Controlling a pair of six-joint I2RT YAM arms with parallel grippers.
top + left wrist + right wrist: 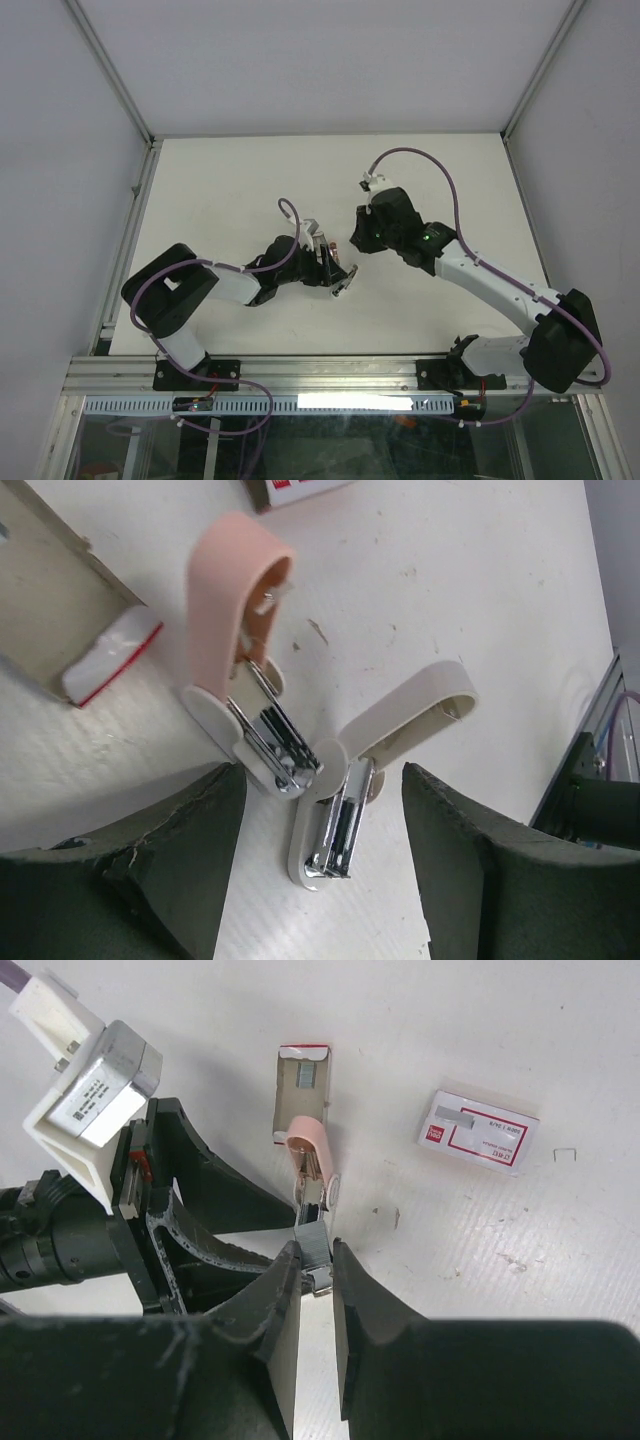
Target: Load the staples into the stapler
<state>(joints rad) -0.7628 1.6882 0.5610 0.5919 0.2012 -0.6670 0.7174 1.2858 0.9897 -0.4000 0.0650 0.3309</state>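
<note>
From above, both arms reach to the middle of the white table (230, 180). The left gripper (338, 272) and the right gripper (353, 244) are close together. A small stapler (345, 284) peeks out at the left one's tips.

The left wrist camera shows two staplers (300, 755) open on the table. One's pink lid (230, 590) sticks up and the other's white lid (415, 710) leans away. The left gripper (322, 780) is wide, with one finger on each side of the white stapler and a gap to at least one of them. The staple box (300, 488) lies farther off, at the top edge.

The right wrist camera shows the right gripper (318, 1257) narrow. A little silvery piece shows in the gap, but I cannot tell if it is pinched. The pink stapler (308, 1150) is just past the tips. The tray (303, 1090) of staples lies right behind it. The staple box (480, 1132) lies off to one side, apart.
</note>
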